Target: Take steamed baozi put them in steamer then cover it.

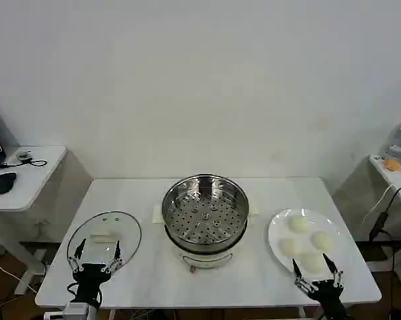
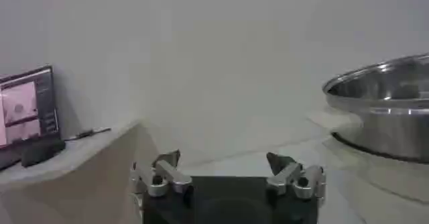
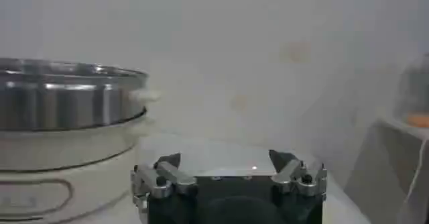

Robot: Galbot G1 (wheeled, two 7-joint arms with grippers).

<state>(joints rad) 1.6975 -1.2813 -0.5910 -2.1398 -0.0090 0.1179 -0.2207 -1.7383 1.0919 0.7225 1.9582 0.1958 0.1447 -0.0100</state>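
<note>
On table [image 1: 154, 200] | 4 baozi [image 1: 298, 224] plated | 1 steamer [image 1: 205, 212] | 1 cover [image 1: 104, 239] | both claws released

We noted the steamer [image 1: 205, 215]: shiny silver steel, its tray dotted with regular holes, on a whitish base. Four baozi [image 1: 306, 244] were creamy white on a white plate [image 1: 276, 230]. The cover [image 1: 104, 240] was clear glass, cream-handled. The table [image 1: 144, 273] was white.
</note>
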